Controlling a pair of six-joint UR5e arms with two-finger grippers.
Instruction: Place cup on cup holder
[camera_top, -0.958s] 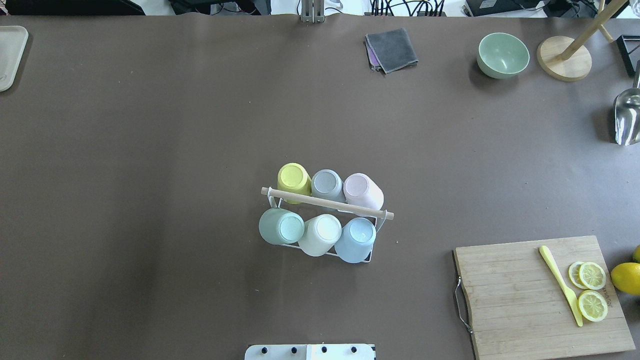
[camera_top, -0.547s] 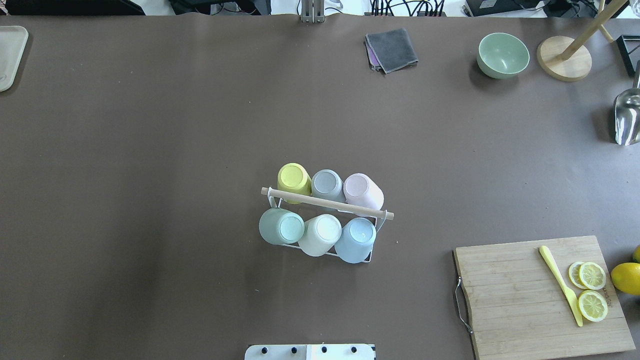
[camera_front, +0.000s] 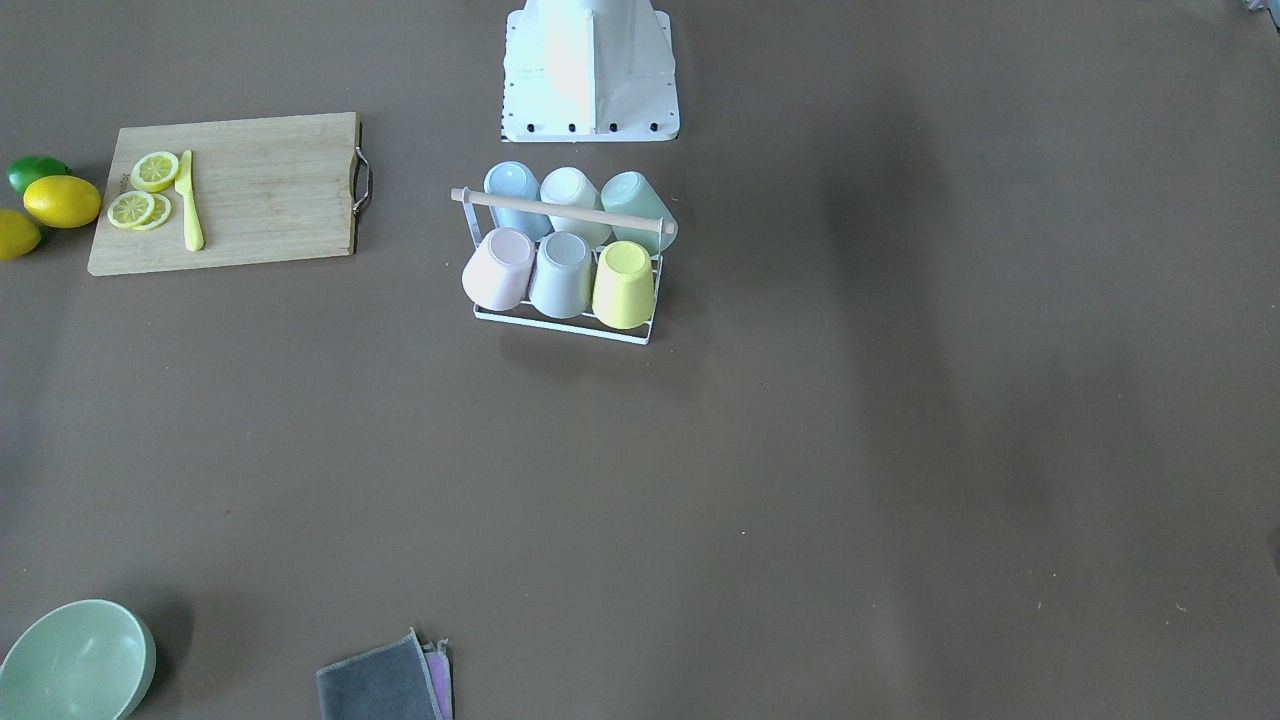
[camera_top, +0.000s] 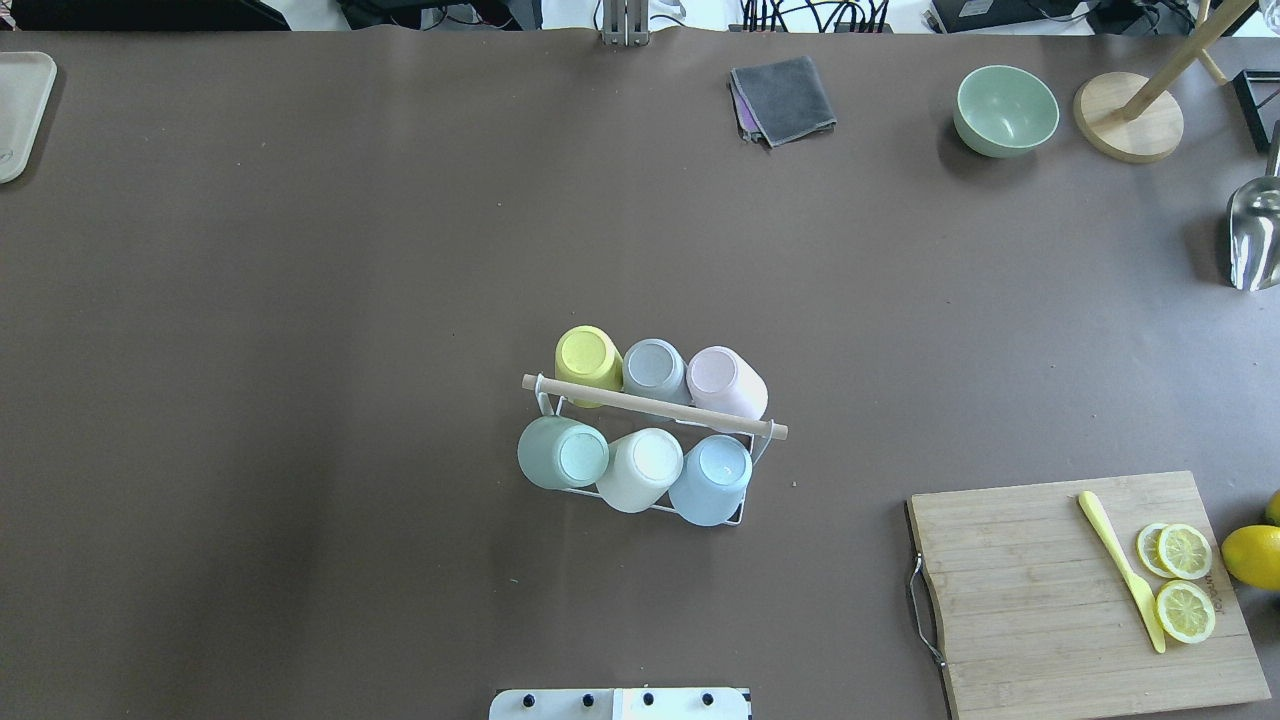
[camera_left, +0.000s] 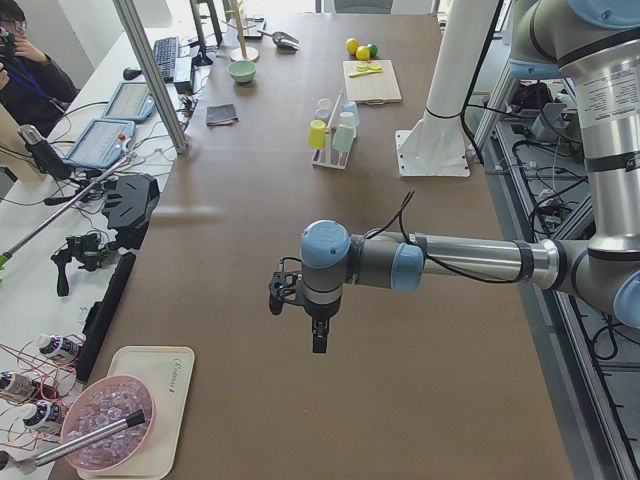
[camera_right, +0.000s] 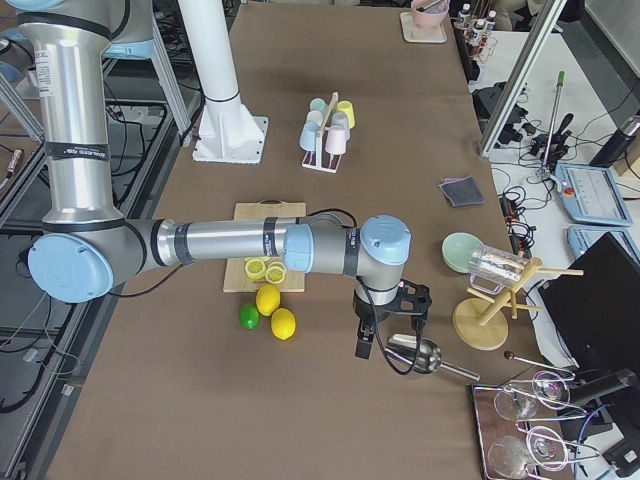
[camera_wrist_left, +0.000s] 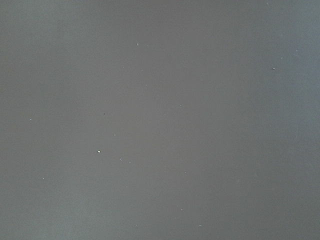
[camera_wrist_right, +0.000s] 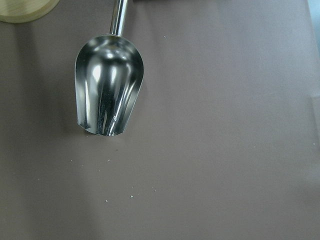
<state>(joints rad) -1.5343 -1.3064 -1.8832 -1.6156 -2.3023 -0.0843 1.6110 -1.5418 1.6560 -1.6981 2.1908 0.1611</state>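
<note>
At bench centre, cup holder (camera_top: 655, 406) carries six upturned cups (camera_top: 641, 470). Left hand (camera_left: 318, 343), right hand (camera_right: 362, 346) over opposite ends; cannot tell their opening.

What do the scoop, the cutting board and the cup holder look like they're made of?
The scoop looks like polished metal, probably steel: mirror-bright with sharp reflections. The cutting board looks like pale wood or bamboo, matte, with lengthwise grain strips. The cup holder is thin white wire, likely coated metal, with a pale, wooden-looking rod across its top.
</note>
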